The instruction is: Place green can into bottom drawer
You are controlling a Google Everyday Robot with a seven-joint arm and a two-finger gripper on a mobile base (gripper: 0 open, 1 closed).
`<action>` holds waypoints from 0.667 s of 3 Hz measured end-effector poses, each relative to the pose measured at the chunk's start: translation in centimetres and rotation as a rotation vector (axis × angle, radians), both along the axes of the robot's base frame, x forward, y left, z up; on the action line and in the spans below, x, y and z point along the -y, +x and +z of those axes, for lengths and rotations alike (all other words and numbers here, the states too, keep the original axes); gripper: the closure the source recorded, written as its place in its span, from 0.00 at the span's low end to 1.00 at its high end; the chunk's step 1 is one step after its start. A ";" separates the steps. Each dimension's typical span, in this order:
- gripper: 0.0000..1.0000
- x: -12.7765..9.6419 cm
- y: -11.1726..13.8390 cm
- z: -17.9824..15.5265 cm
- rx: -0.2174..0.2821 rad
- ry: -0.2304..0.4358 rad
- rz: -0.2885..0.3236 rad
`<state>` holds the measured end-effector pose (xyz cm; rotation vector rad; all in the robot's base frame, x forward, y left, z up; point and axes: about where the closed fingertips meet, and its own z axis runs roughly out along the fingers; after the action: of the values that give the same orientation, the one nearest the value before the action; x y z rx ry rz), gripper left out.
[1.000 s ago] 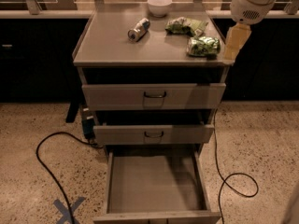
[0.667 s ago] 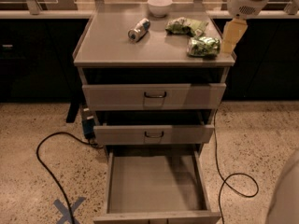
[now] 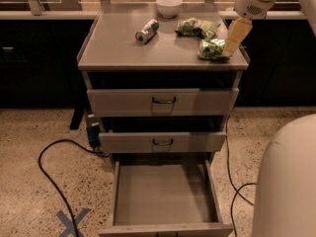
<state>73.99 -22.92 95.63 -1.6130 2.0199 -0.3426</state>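
The green can [image 3: 211, 48] lies on its side at the right front of the cabinet top [image 3: 118, 48]. It is green with pale mottled marks. My gripper [image 3: 235, 34] hangs down from the arm at the upper right. It is just to the right of the can, close to it or touching it, at the cabinet's right edge. The bottom drawer [image 3: 163, 191] is pulled out wide below, with nothing on its flat grey floor.
A wrinkly green foil bag [image 3: 196, 27] lies behind the can. A silver-white can [image 3: 147, 31] lies at mid top and a white bowl [image 3: 169, 6] stands at the back. Two upper drawers [image 3: 163, 101] are slightly open. A black cable [image 3: 49, 177] runs over the floor. My pale body [image 3: 289, 181] fills the lower right.
My gripper has moved a little left and back, closer to the green can. The can and the drawers have not moved.
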 end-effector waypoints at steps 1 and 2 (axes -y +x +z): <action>0.00 -0.9 1.3 -1.7 -0.032 0.085 0.010; 0.00 -1.5 2.3 -3.1 -0.074 0.130 -0.002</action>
<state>76.28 -21.40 92.51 -1.5650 2.0534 -0.1501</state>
